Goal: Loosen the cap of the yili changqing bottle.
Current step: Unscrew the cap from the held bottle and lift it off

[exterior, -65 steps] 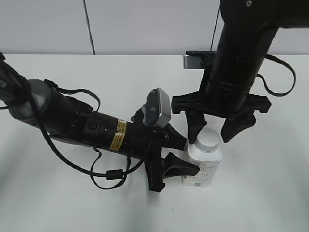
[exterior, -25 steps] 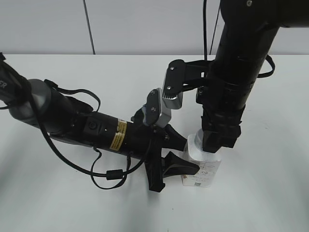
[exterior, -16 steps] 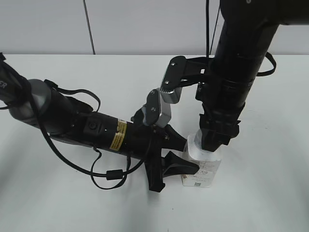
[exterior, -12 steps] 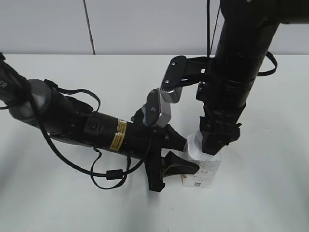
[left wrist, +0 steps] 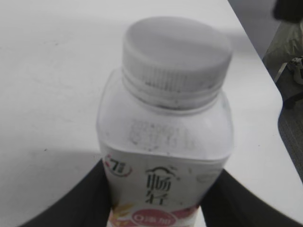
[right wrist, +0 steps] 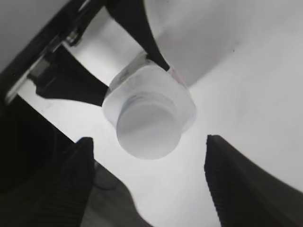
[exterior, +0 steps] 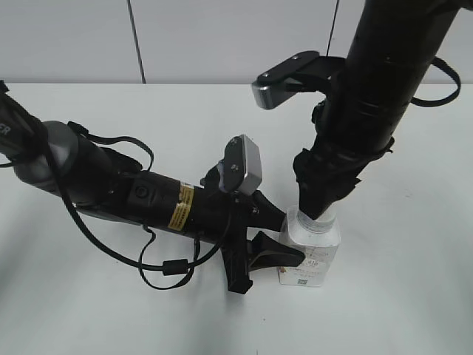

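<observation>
A: Where is the bottle (exterior: 311,251)?
B: Upright on the white table (exterior: 414,281), clamped low on its body by the left gripper (exterior: 275,238), one black finger on each side.
A: And the cap (left wrist: 176,53)?
B: On the neck, white with a ribbed rim. The right gripper (right wrist: 149,179) hangs just above it, fingers spread apart to either side, touching nothing.

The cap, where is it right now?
The cap sits on the bottle at the lower right of the exterior view. The left hand grips the body below it, and the open right hand straddles it untouched.
</observation>
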You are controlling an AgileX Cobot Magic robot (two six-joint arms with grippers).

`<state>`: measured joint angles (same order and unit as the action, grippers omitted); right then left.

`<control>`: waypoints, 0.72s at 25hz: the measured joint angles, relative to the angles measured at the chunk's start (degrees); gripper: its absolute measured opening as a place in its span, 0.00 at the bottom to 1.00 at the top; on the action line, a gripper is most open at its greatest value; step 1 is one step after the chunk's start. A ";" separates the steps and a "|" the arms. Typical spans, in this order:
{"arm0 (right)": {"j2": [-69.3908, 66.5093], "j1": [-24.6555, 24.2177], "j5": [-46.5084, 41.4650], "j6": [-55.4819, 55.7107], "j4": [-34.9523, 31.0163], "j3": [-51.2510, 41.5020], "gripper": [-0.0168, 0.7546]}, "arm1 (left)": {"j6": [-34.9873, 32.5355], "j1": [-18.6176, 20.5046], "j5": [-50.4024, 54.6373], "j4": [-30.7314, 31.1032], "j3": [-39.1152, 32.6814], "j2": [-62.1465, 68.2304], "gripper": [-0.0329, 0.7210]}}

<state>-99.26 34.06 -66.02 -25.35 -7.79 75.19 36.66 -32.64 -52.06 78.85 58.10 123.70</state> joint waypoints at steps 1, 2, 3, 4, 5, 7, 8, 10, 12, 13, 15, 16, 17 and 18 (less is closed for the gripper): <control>0.39 0.00 0.00 6.41 0.00 0.00 0.76 | 0.00 0.00 0.00 0.00 0.00 0.00 0.51; 0.65 0.00 0.00 13.13 -0.02 0.00 0.76 | 0.00 0.00 0.00 0.00 0.00 0.00 0.51; 0.74 0.00 0.00 18.96 -0.02 0.00 0.76 | 0.00 0.00 0.00 0.00 0.00 0.00 0.51; 0.81 0.00 0.00 25.82 -0.07 0.00 0.76 | 0.00 0.00 0.00 0.00 0.00 0.00 0.51; 0.81 0.00 0.00 32.06 -0.07 0.00 0.76 | 0.00 0.00 0.00 0.00 0.00 0.00 0.51; 0.81 0.00 0.13 39.81 -0.09 0.00 0.75 | 0.00 0.00 0.00 0.00 0.00 0.00 0.51; 0.81 0.00 0.51 41.94 -0.14 0.00 0.74 | 0.00 0.00 0.00 0.00 0.00 0.00 0.51; 0.81 0.00 1.74 43.86 -0.16 -0.29 0.72 | 0.00 0.00 0.00 0.00 0.00 0.00 0.51; 0.81 0.00 2.19 44.58 -0.20 -0.58 0.72 | 0.00 0.00 0.00 0.00 0.00 0.00 0.51; 0.81 0.00 2.33 44.70 -0.20 -0.58 0.72 | 0.00 0.00 0.00 0.00 0.00 0.00 0.51; 0.51 0.00 2.73 45.25 -0.20 -0.58 0.72 | 0.00 0.00 0.00 0.00 0.00 0.00 0.51; 0.22 0.00 2.92 45.46 -0.20 -0.65 0.72 | 0.00 0.00 0.00 0.00 0.00 0.00 0.51; -0.18 0.00 3.10 45.67 -0.20 -0.71 0.72 | 0.00 0.00 0.00 0.00 0.00 0.00 0.51; -0.63 0.00 3.15 45.79 -0.20 -0.75 0.72 | 0.00 0.00 0.00 0.00 0.00 0.00 0.51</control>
<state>-99.89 34.06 -62.87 20.44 -7.99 74.44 36.66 -32.64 -52.06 78.85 58.10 123.70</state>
